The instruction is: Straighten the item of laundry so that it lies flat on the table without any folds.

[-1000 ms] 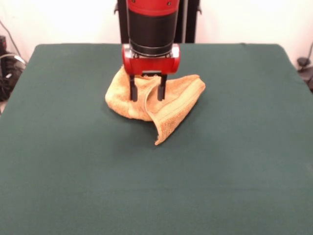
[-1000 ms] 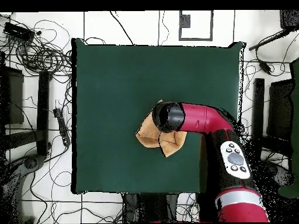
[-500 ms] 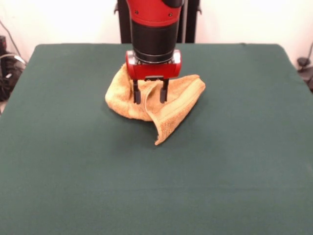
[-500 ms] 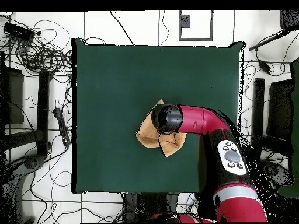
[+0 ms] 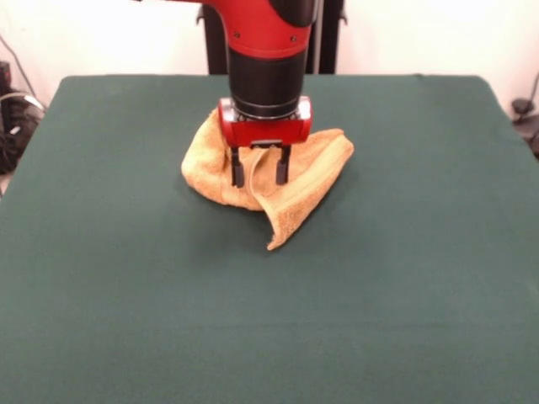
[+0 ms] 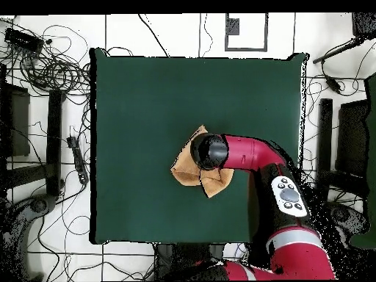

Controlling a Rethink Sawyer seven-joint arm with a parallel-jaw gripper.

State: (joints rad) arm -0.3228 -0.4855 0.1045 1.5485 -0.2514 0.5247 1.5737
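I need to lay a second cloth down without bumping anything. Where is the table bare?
Nearly everywhere: the table is bare on all sides of the towel, widest across the camera-side half in the front view. The only crowded spot is the bunched towel itself, where the open claw stands over its folds.

One towel (image 5: 295, 181), one table (image 5: 404, 278), one claw (image 5: 261, 172).

A robotics lab, set up for recording.

A red and black arm (image 6: 253, 154) is reaching over a bench (image 6: 147, 103) covered in dark green felt, and loose black cables (image 6: 51, 70) are sprawling over the white tiled floor (image 6: 169, 33) on every side of the end effector (image 5: 260, 177), while dark stands and equipment (image 6: 324, 139) are crowding the bench's edges beside a plain white wall (image 5: 421, 34).
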